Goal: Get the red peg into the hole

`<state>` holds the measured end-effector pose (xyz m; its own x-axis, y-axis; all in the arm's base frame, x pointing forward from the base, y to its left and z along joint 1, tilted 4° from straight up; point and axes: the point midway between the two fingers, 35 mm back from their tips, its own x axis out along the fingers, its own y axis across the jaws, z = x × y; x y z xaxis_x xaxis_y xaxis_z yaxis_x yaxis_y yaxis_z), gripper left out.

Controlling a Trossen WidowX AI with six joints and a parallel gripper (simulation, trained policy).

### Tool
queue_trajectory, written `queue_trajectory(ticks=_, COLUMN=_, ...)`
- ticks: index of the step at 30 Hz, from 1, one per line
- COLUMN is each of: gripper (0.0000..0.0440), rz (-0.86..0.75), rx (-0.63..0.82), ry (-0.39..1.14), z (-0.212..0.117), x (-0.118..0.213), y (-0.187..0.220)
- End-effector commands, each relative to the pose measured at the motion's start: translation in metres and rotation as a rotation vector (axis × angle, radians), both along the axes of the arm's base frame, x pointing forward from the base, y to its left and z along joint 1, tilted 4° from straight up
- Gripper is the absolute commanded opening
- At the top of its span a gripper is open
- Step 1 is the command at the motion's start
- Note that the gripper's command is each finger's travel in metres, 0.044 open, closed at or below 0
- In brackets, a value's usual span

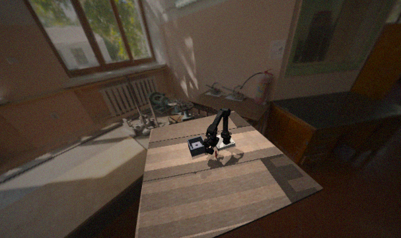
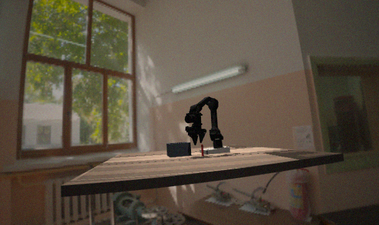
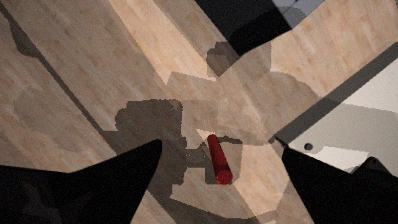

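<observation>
The red peg stands upright on the table, outside the box and beside the arm's white base. My gripper is open and empty. It points down above the peg; in the wrist view the peg shows between the two spread fingers, not touched by either. The dark, open box stands to the left of the peg in the top and exterior views. The pale plate with its small dark hole shows at the bottom of the box in the top view.
The arm's white base plate lies close to the peg, to its right in the wrist view. The wooden table carries the arm, box and peg. Shadows of the arm fall around the peg.
</observation>
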<state>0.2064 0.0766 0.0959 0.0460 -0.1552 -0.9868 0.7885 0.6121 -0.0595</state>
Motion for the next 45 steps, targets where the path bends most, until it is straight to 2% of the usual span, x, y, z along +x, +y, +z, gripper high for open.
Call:
queue_trajectory(ticks=1, gripper=0.0440, rz=-0.033, rx=0.014, ry=0.003, z=-0.015, x=-0.005, y=0.002)
queue_trajectory(ticks=8, gripper=0.0438, rz=-0.091, rx=0.046, ry=-0.021, z=-0.048, x=-0.009, y=0.006)
queue_trajectory(ticks=11, gripper=0.0411, rz=-0.117, rx=0.055, ry=-0.023, z=-0.058, x=-0.011, y=0.006)
queue_trajectory(ticks=14, gripper=0.0345, rz=-0.145, rx=0.062, ry=-0.008, z=-0.065, x=-0.016, y=0.005)
queue_trajectory(ticks=27, gripper=0.0004, rz=-0.164, rx=0.128, ry=0.061, z=-0.066, x=-0.023, y=0.005)
queue_trajectory(ticks=45, gripper=0.0000, rz=-0.028, rx=0.011, ry=-0.088, z=-0.017, x=-0.009, y=-0.031)
